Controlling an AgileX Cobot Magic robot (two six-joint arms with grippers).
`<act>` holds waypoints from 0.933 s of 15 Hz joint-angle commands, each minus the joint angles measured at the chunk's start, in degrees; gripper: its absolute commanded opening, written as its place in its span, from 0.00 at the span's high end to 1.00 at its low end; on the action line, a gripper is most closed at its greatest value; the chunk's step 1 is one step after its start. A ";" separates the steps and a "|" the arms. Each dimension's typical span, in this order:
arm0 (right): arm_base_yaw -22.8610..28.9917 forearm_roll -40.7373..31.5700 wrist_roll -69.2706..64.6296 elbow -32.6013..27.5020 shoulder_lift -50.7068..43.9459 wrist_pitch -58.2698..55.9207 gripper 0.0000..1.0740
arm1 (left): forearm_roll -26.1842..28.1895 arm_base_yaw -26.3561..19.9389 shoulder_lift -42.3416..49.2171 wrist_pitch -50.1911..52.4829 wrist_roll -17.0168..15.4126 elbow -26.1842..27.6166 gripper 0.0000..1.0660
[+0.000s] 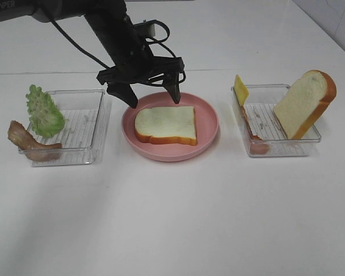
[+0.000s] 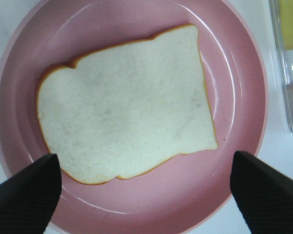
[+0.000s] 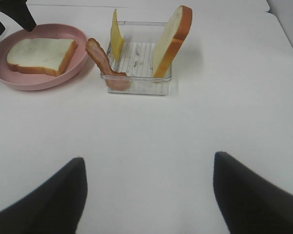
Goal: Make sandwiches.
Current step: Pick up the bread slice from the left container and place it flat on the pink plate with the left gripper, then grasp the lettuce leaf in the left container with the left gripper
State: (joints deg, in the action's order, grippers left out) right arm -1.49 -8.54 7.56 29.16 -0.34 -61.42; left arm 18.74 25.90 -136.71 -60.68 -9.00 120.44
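Observation:
One white bread slice (image 1: pixel 165 125) with an orange-brown crust lies flat on the pink plate (image 1: pixel 210 138). My left gripper (image 1: pixel 153 98) hangs open just above the plate's far edge, empty. The left wrist view looks straight down on the slice (image 2: pixel 127 102), and both fingers (image 2: pixel 24 195) are clear of it. A second bread slice (image 1: pixel 305 103) leans upright in the right tray (image 1: pixel 279 150), with a yellow cheese slice (image 1: pixel 240 89) and a bacon strip (image 1: pixel 253 135). My right gripper (image 3: pixel 149 195) stands open over bare table, well short of that tray (image 3: pixel 136 87). It is outside the exterior high view.
A clear tray (image 1: pixel 80 123) on the left holds ruffled green lettuce (image 1: pixel 44 112) and a bacon strip (image 1: pixel 31 144) draped over its corner. The white table stretches wide in front of the plate and trays.

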 commanded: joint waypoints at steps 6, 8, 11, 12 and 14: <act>-0.46 -0.06 0.34 -0.11 -0.80 0.52 0.35 | -7.68 -3.67 8.19 -6.99 -1.55 0.17 0.18; -0.46 -0.06 0.34 -0.11 -0.80 0.52 0.35 | -7.73 -7.28 10.26 -11.52 -2.69 0.17 0.18; -0.46 -0.06 0.34 -0.11 -0.80 0.52 0.35 | -8.42 -11.12 12.20 -13.18 -2.86 0.11 0.18; -0.46 -0.06 0.34 -0.11 -0.80 0.52 0.35 | -8.54 -12.15 12.78 -13.18 -2.86 0.11 0.18; -0.46 -0.06 0.34 -0.11 -0.80 0.52 0.35 | -12.32 -13.75 13.01 -13.18 -2.35 -0.06 0.18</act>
State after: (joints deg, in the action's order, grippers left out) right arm -1.49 -8.59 7.56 29.16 -0.34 -61.42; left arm 6.02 11.97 -124.39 -69.56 -11.40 120.55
